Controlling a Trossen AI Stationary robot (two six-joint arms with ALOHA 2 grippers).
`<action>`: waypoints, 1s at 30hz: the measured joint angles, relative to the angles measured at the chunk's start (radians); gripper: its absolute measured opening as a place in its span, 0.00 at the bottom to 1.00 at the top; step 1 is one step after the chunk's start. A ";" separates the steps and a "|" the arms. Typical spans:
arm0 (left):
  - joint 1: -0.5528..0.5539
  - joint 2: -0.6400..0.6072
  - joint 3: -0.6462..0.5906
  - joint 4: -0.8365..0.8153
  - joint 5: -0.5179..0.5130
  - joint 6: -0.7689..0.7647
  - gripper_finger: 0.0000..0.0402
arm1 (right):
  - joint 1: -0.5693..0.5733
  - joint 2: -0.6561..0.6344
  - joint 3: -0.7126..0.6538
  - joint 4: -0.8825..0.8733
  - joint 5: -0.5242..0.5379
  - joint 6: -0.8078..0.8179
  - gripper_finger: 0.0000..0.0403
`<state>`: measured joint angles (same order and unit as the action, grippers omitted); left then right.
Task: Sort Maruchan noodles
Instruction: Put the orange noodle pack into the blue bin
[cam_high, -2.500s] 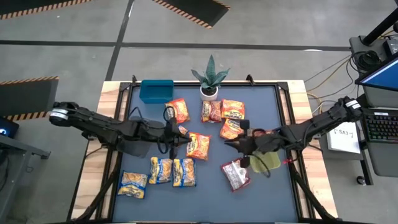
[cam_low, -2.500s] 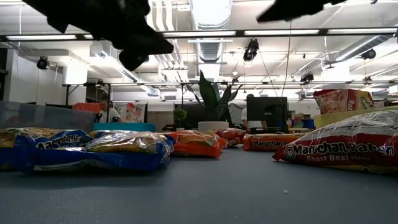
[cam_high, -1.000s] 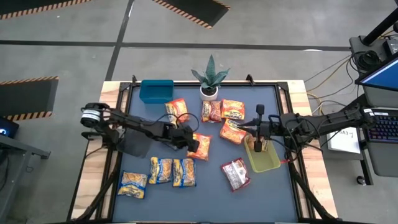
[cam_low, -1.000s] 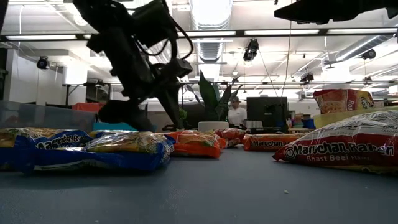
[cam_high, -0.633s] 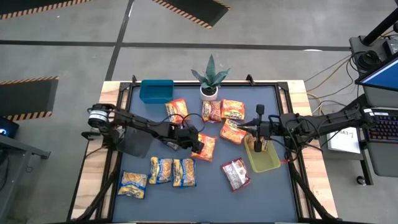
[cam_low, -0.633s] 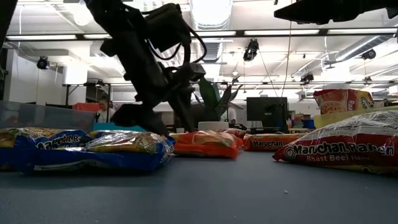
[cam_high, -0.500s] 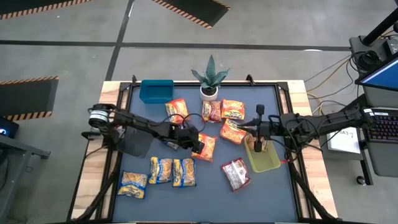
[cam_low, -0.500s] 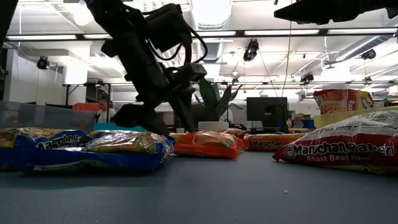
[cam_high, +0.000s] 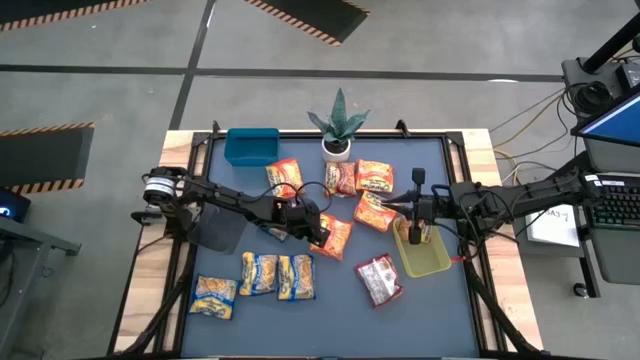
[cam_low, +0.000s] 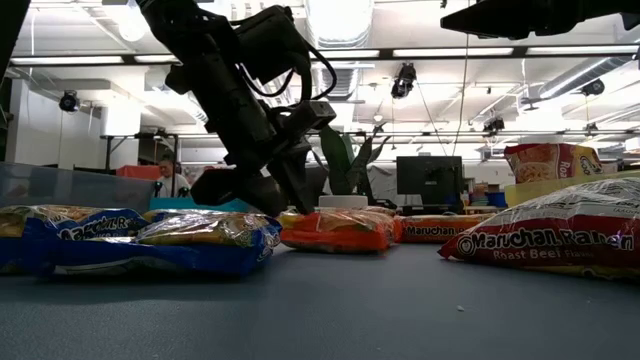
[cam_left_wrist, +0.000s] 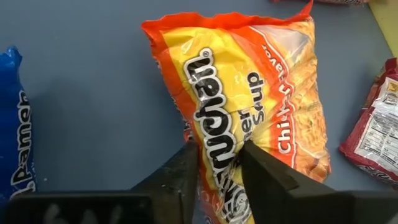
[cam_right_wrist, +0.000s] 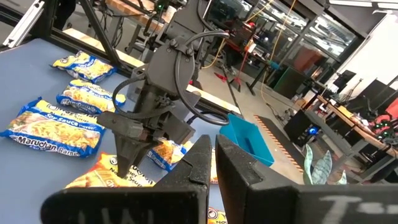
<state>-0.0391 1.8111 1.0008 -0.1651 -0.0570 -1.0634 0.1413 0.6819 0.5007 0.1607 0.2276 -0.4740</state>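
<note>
An orange Maruchan packet (cam_high: 335, 238) lies near the table's middle, and my left gripper (cam_high: 314, 228) is closing on its left end; it fills the left wrist view (cam_left_wrist: 261, 93). My right gripper (cam_high: 412, 233) hangs shut and empty over the yellow-green bin (cam_high: 428, 258), its fingers close together in the right wrist view (cam_right_wrist: 214, 155). An orange packet (cam_low: 545, 160) shows in that bin in the low view. Other orange packets (cam_high: 357, 178) lie flat at the far middle. Yellow-and-blue packets (cam_high: 278, 276) lie near left, and a red-and-white one (cam_high: 379, 281) near right. My left gripper is closing its two fingers on the orange packet at the end nearest the arm (cam_left_wrist: 219, 163), where the plastic bunches up in the gap. The fingers slant down from the table's left and point along the packet. Most of the packet lies on the table.
A blue bin (cam_high: 251, 146) and a small potted plant (cam_high: 338, 132) stand at the far edge. A grey translucent bin (cam_high: 220, 231) sits under the left arm. One more yellow-and-blue packet (cam_high: 214, 296) lies at the near left corner.
My left gripper has gone down and toward the table's right edge onto the orange packet. The packet has slid a little to the right along the table.
</note>
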 joint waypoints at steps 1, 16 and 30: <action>0.000 0.000 0.000 0.000 0.000 0.002 0.20 | 0.000 0.000 0.000 0.000 0.000 -0.001 0.03; -0.050 -0.020 0.117 -0.096 -0.069 0.369 0.15 | 0.000 0.000 0.000 0.000 0.000 -0.009 0.03; -0.087 -0.022 0.295 -0.381 -0.197 0.533 0.00 | 0.000 0.000 0.000 0.000 0.000 -0.010 0.03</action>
<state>-0.1257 1.7886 1.2953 -0.5456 -0.2537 -0.5304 0.1413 0.6819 0.5011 0.1606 0.2279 -0.4835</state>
